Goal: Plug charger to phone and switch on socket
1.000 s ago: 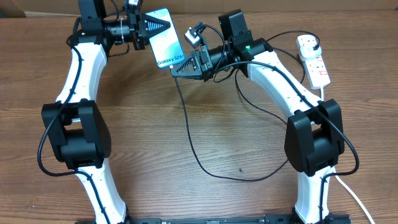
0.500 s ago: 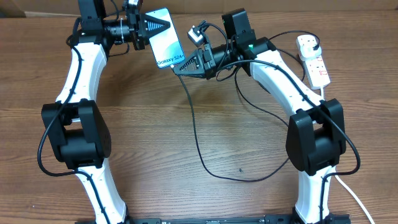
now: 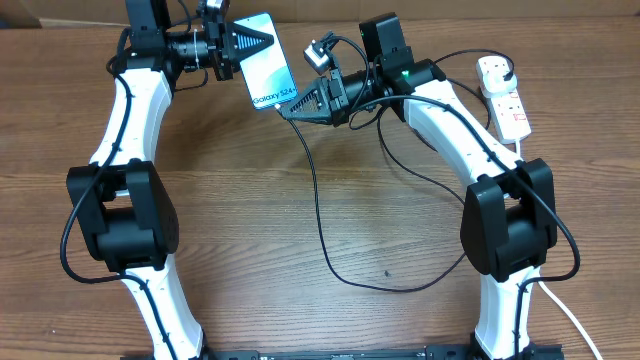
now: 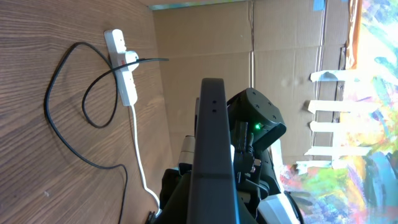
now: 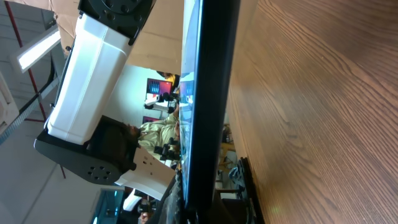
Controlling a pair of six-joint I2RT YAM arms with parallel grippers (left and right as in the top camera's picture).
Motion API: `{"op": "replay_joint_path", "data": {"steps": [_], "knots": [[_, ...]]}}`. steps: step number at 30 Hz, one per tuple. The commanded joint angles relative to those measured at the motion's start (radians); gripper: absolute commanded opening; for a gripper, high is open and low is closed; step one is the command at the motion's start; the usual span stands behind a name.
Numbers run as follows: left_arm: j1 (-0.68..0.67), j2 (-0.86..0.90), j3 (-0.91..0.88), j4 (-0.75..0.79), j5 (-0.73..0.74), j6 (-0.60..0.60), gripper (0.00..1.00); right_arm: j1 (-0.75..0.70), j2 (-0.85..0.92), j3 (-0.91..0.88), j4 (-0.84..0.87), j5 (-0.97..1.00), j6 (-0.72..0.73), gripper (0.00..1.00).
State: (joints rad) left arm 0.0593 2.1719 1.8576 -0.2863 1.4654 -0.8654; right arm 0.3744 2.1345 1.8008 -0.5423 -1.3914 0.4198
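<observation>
My left gripper [image 3: 249,42] is shut on the phone [image 3: 270,70], holding it tilted above the back of the table with the "Galaxy S24" end toward the right arm. At that short edge, my right gripper [image 3: 289,108] is shut on the tip of the charger [image 3: 320,215]. Its thin black cable hangs down, loops over the table and runs to the white socket [image 3: 508,100] at the back right. The left wrist view shows the phone [image 4: 214,143] edge-on, with the socket [image 4: 122,68] beyond it. In the right wrist view the phone [image 5: 208,93] is also edge-on, and the connector itself is hidden.
A thick white cord [image 3: 572,322] runs from the socket along the right edge toward the front. A cardboard wall [image 3: 450,8] closes the back of the table. Both arm bases [image 3: 120,220] stand at the front left and right.
My right gripper has shifted slightly right and up along the phone's lower edge, and the hanging cable has swung to the right. The left arm and phone have stayed put.
</observation>
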Motion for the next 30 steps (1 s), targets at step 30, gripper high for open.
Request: {"op": "replay_joint_path", "data": {"steps": [30], "knots": [[0.001,0.003,0.014,0.008,-0.028,-0.041,0.04,-0.017,-0.012,0.005,0.015,0.096,0.086,0.04]]}}
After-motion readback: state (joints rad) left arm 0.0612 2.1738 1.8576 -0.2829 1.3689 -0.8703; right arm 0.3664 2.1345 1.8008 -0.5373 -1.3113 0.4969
